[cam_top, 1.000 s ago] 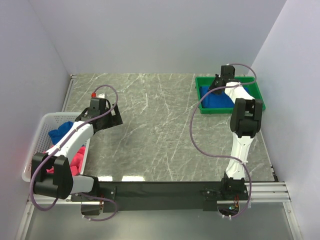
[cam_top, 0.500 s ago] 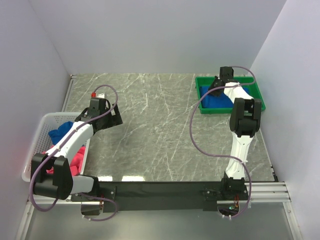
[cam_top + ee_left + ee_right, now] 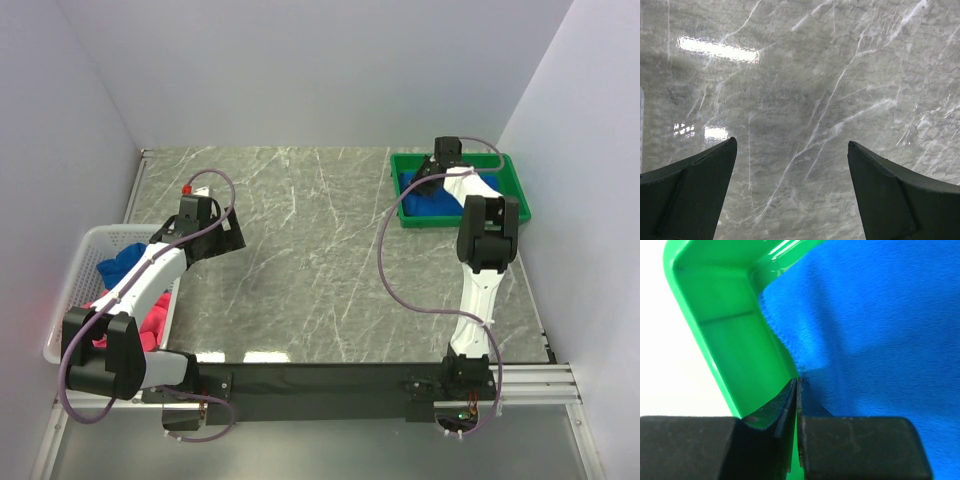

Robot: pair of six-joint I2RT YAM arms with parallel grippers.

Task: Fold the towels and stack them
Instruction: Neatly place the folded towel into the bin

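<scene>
Seen from above, a grey marble table [image 3: 320,262] carries a green tray [image 3: 400,216] at its far right with a blue towel [image 3: 432,203] lying inside. A white lattice basket [image 3: 72,262] at the left edge holds a second blue towel [image 3: 118,266] and a pink-red towel [image 3: 152,325], both heaped loosely. Only this overhead view shows the basket's towels.

The left gripper [image 3: 222,232] hangs over bare marble just beside the basket. Its wrist camera shows both dark fingers [image 3: 695,195] spread wide, with only veined stone between them.

The right gripper [image 3: 796,382] reaches into the tray, and from above its jaws are hidden by the arm. The wrist camera shows them pressed almost together, pinching the blue towel's edge close to the tray's glossy inner wall, near a corner.
</scene>
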